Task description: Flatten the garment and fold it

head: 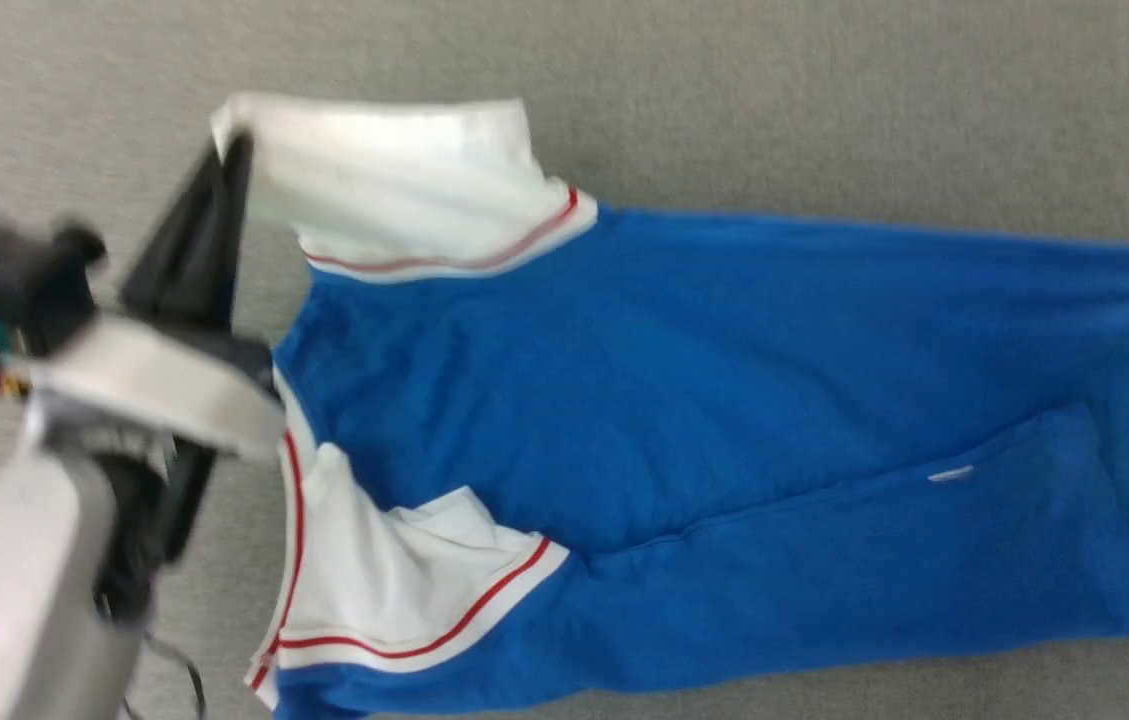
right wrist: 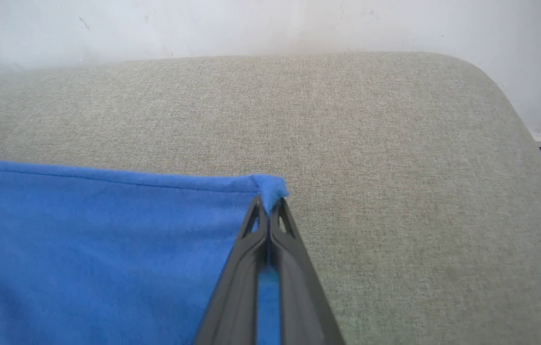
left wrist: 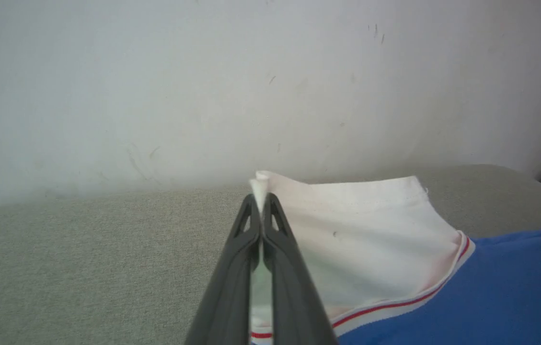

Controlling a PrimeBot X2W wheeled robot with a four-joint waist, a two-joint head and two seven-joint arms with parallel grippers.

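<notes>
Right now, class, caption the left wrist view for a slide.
Shut left pincer holding the shirt by a white sleeve corner, grey surface below.

Pale grey forearm, dark tapered fingers

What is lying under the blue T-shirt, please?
The grey surface shows around the garment and presumably continues beneath it; anything directly under the cloth is covered and cannot be seen.

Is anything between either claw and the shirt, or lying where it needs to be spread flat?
Nothing visible. The left claw is shut on the white sleeve of the garment, the right claw on its blue hem corner; no other object shows on the grey surface.
</notes>
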